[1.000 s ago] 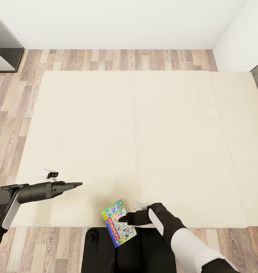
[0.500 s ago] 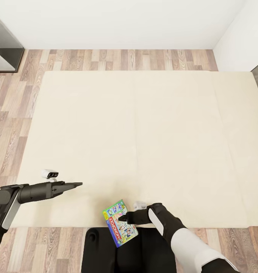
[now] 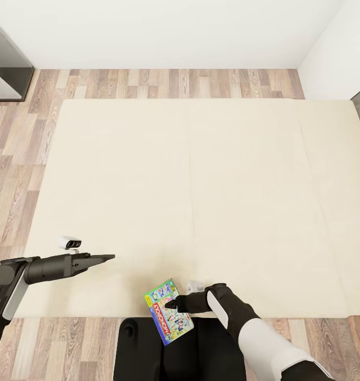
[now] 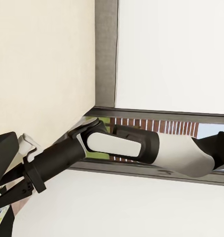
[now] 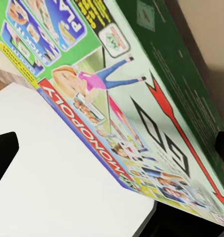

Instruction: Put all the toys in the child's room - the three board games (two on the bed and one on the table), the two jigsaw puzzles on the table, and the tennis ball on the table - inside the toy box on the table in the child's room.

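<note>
head high over bed, wrists close

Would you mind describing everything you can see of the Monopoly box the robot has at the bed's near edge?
The Monopoly board game is a small flat rectangular box, seemingly printed cardboard: green border, cartoon figures, a red banner reading MONOPOLY, and a dark green side panel in the right wrist view. It sits askew, half over the beige bed edge and half over the robot's dark base. The right gripper meets its right edge, apparently gripping it; the fingertips frame the box in the wrist view.
</note>
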`<state>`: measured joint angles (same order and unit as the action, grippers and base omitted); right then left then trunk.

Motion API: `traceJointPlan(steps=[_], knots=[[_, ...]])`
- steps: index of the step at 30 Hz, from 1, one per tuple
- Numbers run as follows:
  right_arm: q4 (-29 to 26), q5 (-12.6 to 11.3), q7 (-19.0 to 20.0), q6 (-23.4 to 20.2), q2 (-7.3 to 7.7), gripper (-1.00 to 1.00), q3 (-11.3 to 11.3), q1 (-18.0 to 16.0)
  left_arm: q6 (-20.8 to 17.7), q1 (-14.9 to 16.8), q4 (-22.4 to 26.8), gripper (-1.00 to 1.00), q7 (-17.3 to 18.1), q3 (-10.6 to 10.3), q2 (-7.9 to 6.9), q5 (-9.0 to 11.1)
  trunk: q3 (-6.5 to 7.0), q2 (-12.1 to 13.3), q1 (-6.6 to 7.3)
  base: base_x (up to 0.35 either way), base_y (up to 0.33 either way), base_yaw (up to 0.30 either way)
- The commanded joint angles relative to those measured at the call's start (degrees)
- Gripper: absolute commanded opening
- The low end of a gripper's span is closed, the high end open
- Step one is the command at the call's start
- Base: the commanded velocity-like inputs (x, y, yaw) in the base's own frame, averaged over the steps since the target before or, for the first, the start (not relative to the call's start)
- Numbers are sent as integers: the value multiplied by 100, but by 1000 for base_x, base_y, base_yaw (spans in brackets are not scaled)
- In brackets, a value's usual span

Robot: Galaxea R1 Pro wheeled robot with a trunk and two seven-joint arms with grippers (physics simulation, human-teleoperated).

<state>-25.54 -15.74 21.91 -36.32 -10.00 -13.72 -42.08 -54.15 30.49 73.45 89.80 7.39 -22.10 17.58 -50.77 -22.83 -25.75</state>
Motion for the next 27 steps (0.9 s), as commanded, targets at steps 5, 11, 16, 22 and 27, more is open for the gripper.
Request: traceJointPlan(steps=[5, 11, 16, 22, 27], knots=[[-4, -15, -2, -25, 0, 100, -8, -2, -61, 0, 2, 100, 20, -1, -2, 0, -6, -9, -3, 0, 23, 0], [-4, -17, -2, -24, 0, 100, -8, -2, -61, 0, 2, 100, 20, -1, -1, 0, -6, -9, -3, 0, 12, 0], [-5, -17, -2, -24, 0, 100, -8, -2, -61, 0, 2, 100, 20, -1, 0, 0, -6, -9, -3, 0, 9, 0], [-11, -17, -2, -24, 0, 100, -8, -2, -61, 0, 2, 100, 20, -1, -3, 0, -6, -9, -3, 0, 80, 0], [-12, -17, -2, -24, 0, 100, -8, -2, -61, 0, 2, 100, 20, -1, -4, 0, -6, -9, -3, 0, 70, 0]])
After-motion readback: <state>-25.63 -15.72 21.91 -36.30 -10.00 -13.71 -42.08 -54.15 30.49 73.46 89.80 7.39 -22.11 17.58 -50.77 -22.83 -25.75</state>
